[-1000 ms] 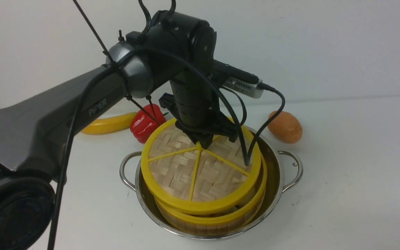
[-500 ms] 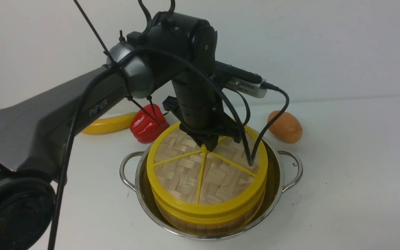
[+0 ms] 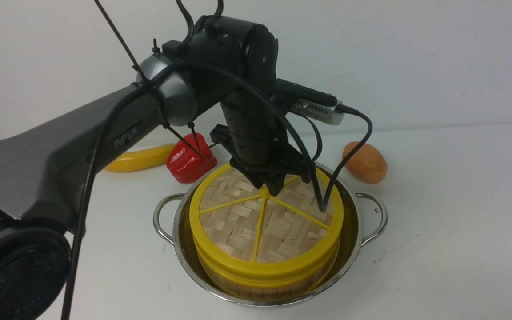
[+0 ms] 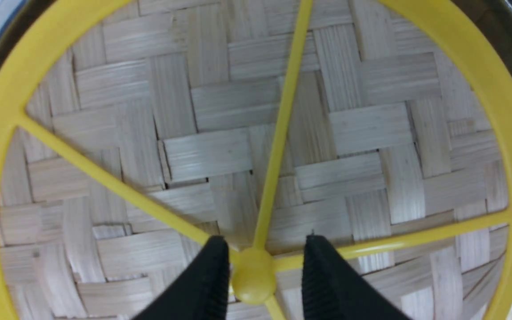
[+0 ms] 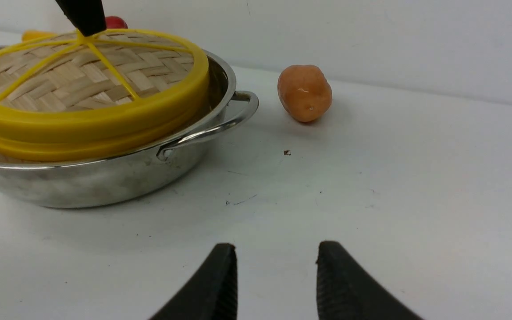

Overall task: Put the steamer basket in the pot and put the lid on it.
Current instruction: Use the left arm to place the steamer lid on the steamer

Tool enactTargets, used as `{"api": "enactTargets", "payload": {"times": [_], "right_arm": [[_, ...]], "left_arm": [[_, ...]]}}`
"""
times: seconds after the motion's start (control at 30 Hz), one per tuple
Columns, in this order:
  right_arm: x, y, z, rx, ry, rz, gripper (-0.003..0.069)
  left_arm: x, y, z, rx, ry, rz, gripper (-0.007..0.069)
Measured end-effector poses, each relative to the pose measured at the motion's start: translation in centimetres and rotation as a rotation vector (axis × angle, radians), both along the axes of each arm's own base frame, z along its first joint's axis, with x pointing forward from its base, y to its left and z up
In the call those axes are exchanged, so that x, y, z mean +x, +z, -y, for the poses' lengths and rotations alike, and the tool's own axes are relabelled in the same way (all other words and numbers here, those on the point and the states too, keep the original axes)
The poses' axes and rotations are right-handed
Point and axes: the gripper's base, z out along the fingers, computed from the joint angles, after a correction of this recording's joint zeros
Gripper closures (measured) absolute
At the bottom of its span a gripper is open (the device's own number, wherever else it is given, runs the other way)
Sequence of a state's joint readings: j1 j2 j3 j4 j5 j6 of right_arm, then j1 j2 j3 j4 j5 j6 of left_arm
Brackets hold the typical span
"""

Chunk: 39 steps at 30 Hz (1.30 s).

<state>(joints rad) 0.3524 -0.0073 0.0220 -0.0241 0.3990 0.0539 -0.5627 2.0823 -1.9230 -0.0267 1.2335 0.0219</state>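
The steel pot point(image 3: 362, 218) holds the steamer basket point(image 3: 265, 284), whose yellow rim and slatted side show under the lid. The woven lid point(image 3: 242, 226) with yellow spokes lies flat on the basket. My left gripper point(image 3: 268, 189) hangs straight over the lid's centre knob point(image 4: 252, 275), jaws open, one finger close against the knob and a gap to the other. In the left wrist view the lid point(image 4: 220, 133) fills the frame under the left gripper point(image 4: 262, 249). My right gripper point(image 5: 276, 255) is open and empty above the bare table beside the pot point(image 5: 105, 178).
Behind the pot lie a yellow banana point(image 3: 138, 159), a red pepper point(image 3: 189, 162) and an orange-brown potato point(image 3: 365, 162). The potato point(image 5: 305, 92) sits close to the pot's right handle point(image 5: 220, 126). A white wall backs the table.
The lid has dropped from a tilt to lie flat and centred on the basket. The left gripper's jaws have parted from the knob.
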Motion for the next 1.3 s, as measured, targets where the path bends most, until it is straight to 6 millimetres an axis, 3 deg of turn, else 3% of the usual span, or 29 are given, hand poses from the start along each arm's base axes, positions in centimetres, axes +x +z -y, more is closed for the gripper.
{"api": "enactTargets", "payload": {"times": [0.13, 1.0, 1.3], "right_arm": [[0.0, 0.0, 0.0, 0.0, 0.001, 0.0, 0.0418], [0.0, 0.0, 0.0, 0.0, 0.001, 0.0, 0.0418], [0.0, 0.0, 0.0, 0.0, 0.001, 0.0, 0.0418]], "left_arm": [[0.0, 0.0, 0.0, -0.001, 0.0, -0.001, 0.0351], [0.1, -1.1, 0.5, -0.028, 0.012, -0.044, 0.0344], [-0.8, -1.9, -0.3, -0.024, 0.03, -0.028, 0.0342]]}}
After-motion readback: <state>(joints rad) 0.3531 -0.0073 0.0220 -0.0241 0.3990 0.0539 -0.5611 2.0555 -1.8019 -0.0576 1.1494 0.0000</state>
